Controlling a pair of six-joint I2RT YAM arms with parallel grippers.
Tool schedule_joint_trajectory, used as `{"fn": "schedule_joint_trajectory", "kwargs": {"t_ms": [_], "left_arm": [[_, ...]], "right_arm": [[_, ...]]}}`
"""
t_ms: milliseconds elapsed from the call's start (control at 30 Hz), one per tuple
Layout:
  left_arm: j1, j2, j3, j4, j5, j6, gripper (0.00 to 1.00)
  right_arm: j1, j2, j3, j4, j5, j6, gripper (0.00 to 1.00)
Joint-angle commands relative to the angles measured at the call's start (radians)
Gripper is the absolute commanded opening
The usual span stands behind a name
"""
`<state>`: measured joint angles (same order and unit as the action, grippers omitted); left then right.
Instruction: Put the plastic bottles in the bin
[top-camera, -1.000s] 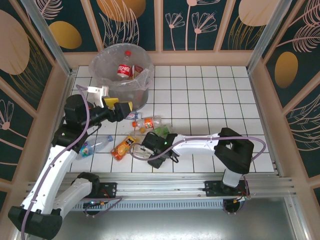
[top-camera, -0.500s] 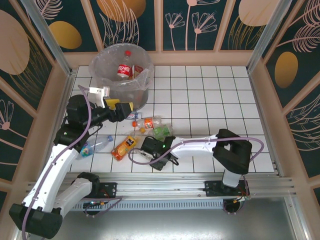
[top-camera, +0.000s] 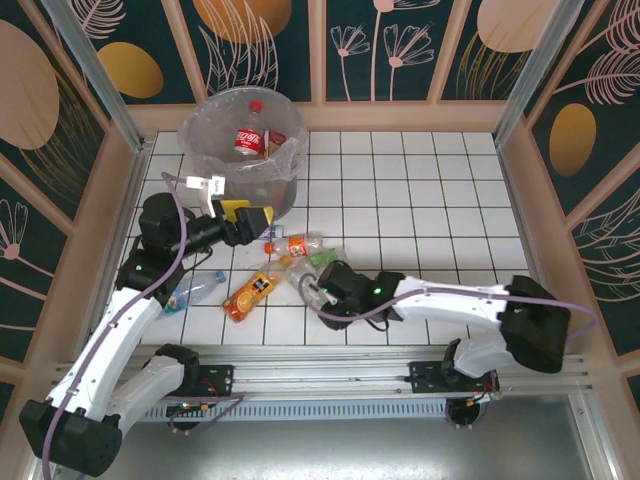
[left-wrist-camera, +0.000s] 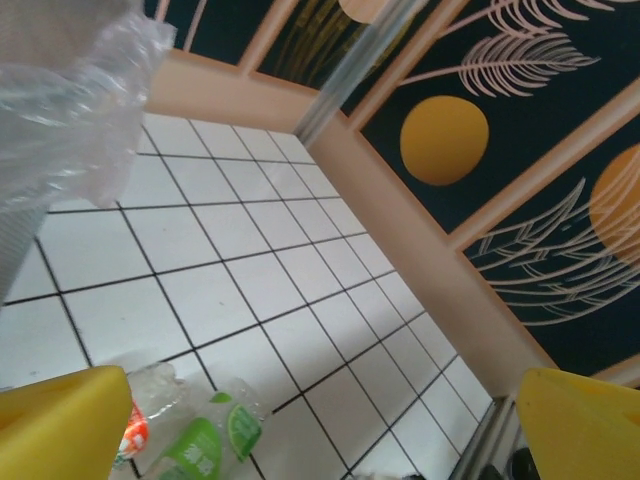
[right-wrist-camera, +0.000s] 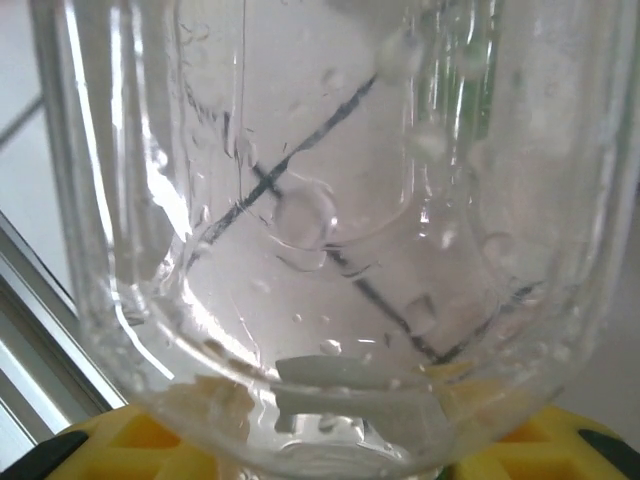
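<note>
Table (top-camera: 420, 200): white tiles, dark grout. Bin (top-camera: 265, 195) sits in the upper left of the top view, bag-lined, with a red-label bottle (top-camera: 246, 140) inside. Left claw (top-camera: 258, 220) is just below-right of the bin, released wide, with nothing between its yellow fingers (left-wrist-camera: 60, 425). Right claw (top-camera: 318, 290) is at lower centre, clenched on a clear bottle (right-wrist-camera: 320, 200). In the right wrist view its wall spans the frame, with yellow fingers at the bottom edge. Loose bottles lie on the table between the claws and to the left: orange-label bottle (top-camera: 250, 292), green-label bottle (top-camera: 325, 260), red-orange bottle (top-camera: 297, 243), blue-label bottle (top-camera: 190, 292).
</note>
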<state>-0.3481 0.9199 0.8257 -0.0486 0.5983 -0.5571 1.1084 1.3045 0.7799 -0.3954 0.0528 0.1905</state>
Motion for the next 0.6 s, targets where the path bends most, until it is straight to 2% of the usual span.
{"fn": "schedule_joint_trajectory", "kwargs": {"t_ms": [0,233,567], "left_arm": [[-0.061,0.056,-0.014,0.06,-0.069,-0.079,0.98],[-0.158,0.151,-0.024,0.09,-0.183,-0.25,0.99],[-0.301,0.297,0.01,0.159,-0.202,-0.387,0.98]], "right_arm": [[-0.043,-0.055,-0.014,0.059,0.043,0.065,0.43],[-0.127,-0.138,-0.031,0.117,0.049,0.101,0.42],[-0.178,-0.167,0.001,0.162,0.015,0.091,0.42]]}}
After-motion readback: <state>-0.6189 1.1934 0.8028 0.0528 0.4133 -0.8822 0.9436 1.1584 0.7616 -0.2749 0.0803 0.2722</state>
